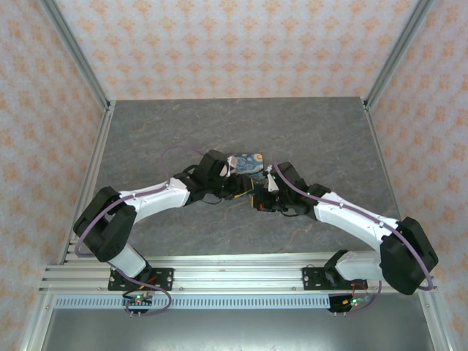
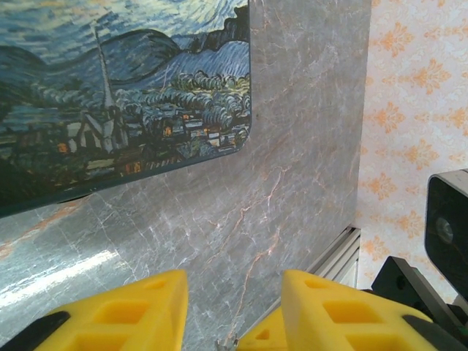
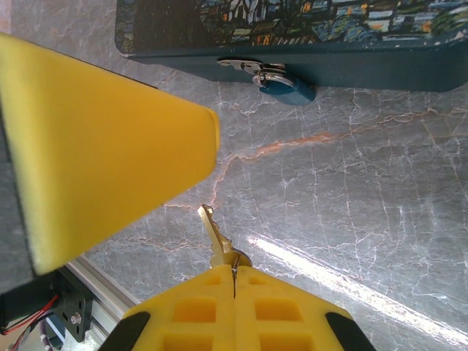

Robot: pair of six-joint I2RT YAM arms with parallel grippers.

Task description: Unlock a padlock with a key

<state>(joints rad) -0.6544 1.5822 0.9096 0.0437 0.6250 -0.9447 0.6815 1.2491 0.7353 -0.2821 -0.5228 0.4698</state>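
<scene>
**Right claw pinches key, padlock on box hasp ahead**

Right claw [image 3: 234, 281]: yellow fingers pressed flat together, no gap, clamped on the key [image 3: 213, 235]. Only the bow end is pinched. The pale metal blade sticks out past the fingertips, tilted slightly left and raised off the tabletop [image 3: 351, 190].

Left claw [image 2: 232, 287]: yellow fingers partly apart with a narrowish gap. Nothing is gripped between them; grey marble shows through the gap. A small metal bit sits at the bottom edge of that gap, too small to identify.

In the right wrist view a large yellow finger [image 3: 95, 139] takes up the left side, close to the lens, just beside the key and not touching it.

Beyond the key tip there is bare grey-veined tabletop, then the padlock [image 3: 290, 89]. It is small and teal-blue, and sits at the metal hasp [image 3: 252, 67] on the dark teal side wall of the box [image 3: 380, 67]. Key and padlock are apart, with the padlock ahead and a bit right of the blade. Shackle detail is too small to tell.

The box lid shows the night-sky print in the left wrist view, upper left. From the top camera the box [image 1: 247, 162] lies mid-tabletop with both arms converging just in front of it.

Orange-patterned wall [image 2: 417, 110] and an aluminium rail [image 2: 338, 256] run along the tabletop edge.
</scene>
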